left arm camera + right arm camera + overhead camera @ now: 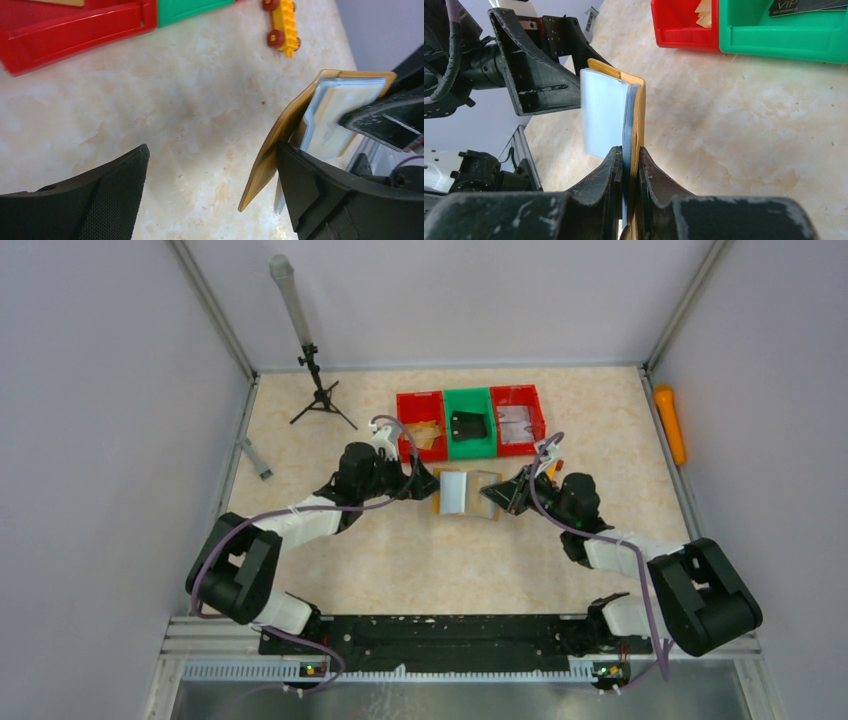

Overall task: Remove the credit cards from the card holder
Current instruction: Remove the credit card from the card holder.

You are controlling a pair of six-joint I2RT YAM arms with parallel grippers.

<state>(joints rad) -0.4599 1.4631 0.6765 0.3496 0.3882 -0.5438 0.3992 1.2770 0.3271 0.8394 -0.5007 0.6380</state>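
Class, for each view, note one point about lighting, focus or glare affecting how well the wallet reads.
Top external: even light, soft shadows, but the card holder is small. Left wrist: the left gripper's fingers are dark, the card holder well lit. Right wrist: the right gripper is blurred up close; the shiny lining washes out pale.

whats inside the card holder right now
A pale card in a shiny grey sleeve shows inside the card holder. Any cards beneath it are covered.
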